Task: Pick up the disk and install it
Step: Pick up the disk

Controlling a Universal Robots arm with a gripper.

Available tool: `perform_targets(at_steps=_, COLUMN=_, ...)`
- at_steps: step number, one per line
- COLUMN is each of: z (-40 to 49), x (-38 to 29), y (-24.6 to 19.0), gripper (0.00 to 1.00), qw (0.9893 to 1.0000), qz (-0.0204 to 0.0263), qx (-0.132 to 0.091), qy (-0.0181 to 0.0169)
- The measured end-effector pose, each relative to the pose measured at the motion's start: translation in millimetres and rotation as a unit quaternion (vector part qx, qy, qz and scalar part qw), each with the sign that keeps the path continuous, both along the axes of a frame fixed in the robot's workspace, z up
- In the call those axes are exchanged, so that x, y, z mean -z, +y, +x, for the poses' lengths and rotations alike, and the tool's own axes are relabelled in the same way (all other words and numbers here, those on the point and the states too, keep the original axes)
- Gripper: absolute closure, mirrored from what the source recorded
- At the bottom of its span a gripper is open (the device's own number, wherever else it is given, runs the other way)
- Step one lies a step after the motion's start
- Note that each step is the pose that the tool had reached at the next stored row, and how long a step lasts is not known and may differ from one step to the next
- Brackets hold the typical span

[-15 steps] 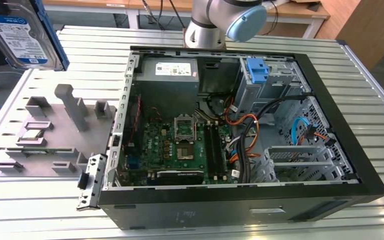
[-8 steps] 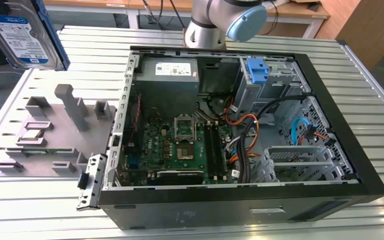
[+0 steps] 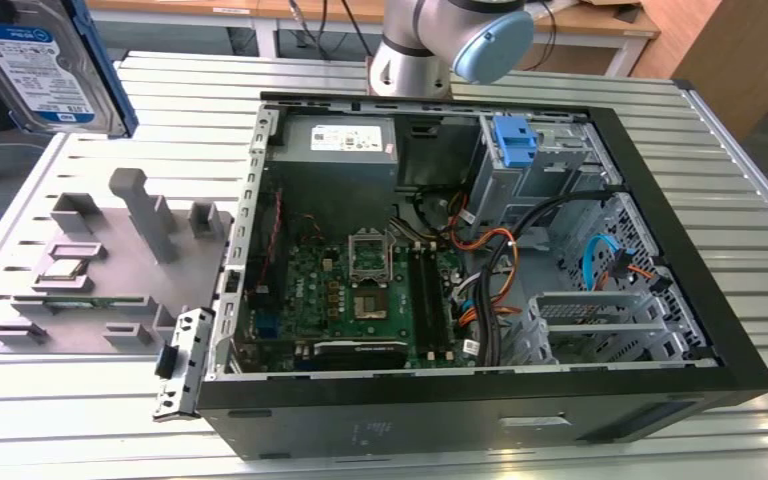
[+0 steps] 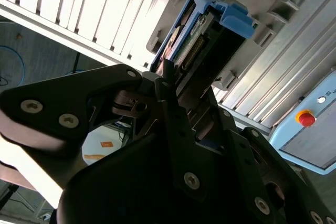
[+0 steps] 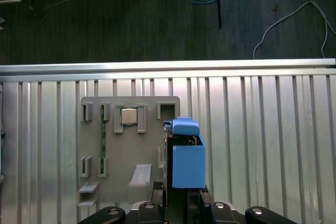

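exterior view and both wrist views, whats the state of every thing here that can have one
silver-metal hard disk with blue plastic rails: held in the air, clamped by the gripper, not in the case
black gripper: shut on the disk
black computer case: lying on its side, side panel off, inside exposed
lighter-blue plastic bracket: seated in the case's drive bay
grey fixture plate: flat on the slatted table
small square chip: sitting in a slot of the plate

No print legible in any view.
- Blue-and-white label on disk (image 3: pixel 40 62): rows of print and small symbols, too fine to make out (exterior view).
- White label on power-supply box (image 3: pixel 337 140): dark lines, unreadable.
- Computer case (image 3: pixel 424 400), front wall: faint pale markings, unreadable.
- Control panel (image 4: pixel 317 137) in second wrist view: tiny characters beside red button (image 4: pixel 305 118), unreadable.
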State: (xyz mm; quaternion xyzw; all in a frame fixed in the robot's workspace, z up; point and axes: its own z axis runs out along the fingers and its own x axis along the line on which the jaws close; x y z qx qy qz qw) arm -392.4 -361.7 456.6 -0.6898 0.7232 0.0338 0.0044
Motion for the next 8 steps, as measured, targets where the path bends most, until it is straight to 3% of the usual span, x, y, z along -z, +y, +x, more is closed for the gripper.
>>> perform_targets(at_steps=8, z=1.1, x=-0.3, y=0.0, gripper=0.65, qw=1.0, qz=-0.0001, qx=0.0, qy=0.0001)
